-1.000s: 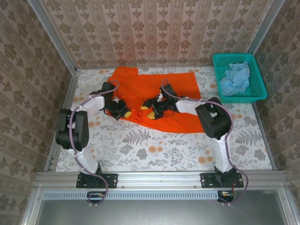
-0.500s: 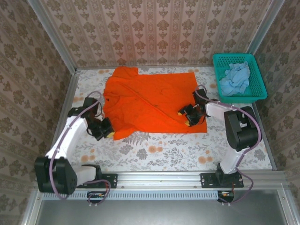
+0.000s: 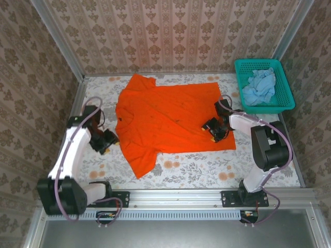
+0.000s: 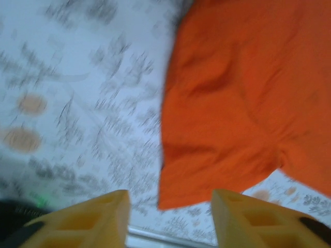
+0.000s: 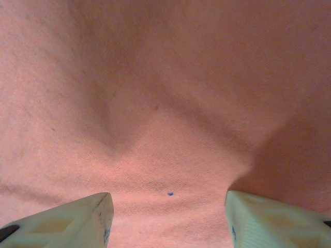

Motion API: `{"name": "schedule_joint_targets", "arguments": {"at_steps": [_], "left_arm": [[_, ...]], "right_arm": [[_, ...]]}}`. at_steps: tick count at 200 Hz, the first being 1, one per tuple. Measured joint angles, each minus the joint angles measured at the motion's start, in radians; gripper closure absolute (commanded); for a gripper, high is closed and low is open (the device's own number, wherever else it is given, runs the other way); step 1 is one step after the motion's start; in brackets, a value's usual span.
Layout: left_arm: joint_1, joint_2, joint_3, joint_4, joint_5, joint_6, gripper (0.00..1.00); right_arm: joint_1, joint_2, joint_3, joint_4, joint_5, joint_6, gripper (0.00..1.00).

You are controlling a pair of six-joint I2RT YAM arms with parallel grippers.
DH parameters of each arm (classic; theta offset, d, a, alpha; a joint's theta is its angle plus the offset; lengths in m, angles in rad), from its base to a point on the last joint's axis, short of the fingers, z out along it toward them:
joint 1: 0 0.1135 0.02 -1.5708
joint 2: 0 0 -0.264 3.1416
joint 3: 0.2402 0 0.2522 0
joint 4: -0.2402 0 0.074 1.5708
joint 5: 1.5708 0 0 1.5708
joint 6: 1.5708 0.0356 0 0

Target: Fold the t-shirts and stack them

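Observation:
The bright orange t-shirt [image 3: 173,116] lies spread open across the middle of the table, one sleeve [image 3: 143,163] reaching toward the front edge. My left gripper [image 3: 107,139] sits just left of the shirt, apart from it. In the left wrist view the left gripper [image 4: 170,222] is open, with patterned tablecloth between its yellow fingers [image 4: 88,219] and the orange sleeve [image 4: 238,113] ahead. My right gripper [image 3: 214,129] hovers over the shirt's right side. In the right wrist view the right gripper [image 5: 168,222] is open above flat orange cloth [image 5: 165,103]. The pale blue t-shirt [image 3: 259,87] lies crumpled in the basket.
The teal mesh basket [image 3: 282,101] stands at the back right corner. Patterned walls close in the table on three sides. A metal rail [image 3: 176,197] runs along the near edge. Bare floral tablecloth [image 3: 207,165] shows in front of the orange shirt.
My left gripper has opened, let go of the orange shirt and drawn back to the left. The shirt now lies flatter, its sleeve stretched forward. The right gripper has shifted slightly right.

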Motion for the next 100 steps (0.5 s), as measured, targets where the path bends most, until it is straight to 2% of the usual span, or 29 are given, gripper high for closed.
{"name": "schedule_joint_targets", "arguments": {"at_steps": [24,46,75,100], "left_arm": [[-0.05,0.229,0.166,0.09,-0.009,0.042,0.66],[-0.074,0.425,0.304,0.142,-0.018,0.088,0.68],[-0.082,0.642,0.433,0.177,-0.064,0.138,0.68],[-0.076,0.808,0.545,0.181,-0.094,0.156,0.7]], "right_arm": [[0.001,-0.029,0.013,-0.014,0.041,-0.026,0.43],[0.003,-0.016,0.1,-0.029,0.056,-0.066,0.47],[0.011,0.098,0.289,-0.032,0.07,-0.119,0.51],[0.016,0.211,0.375,-0.031,0.075,-0.137,0.53]]}}
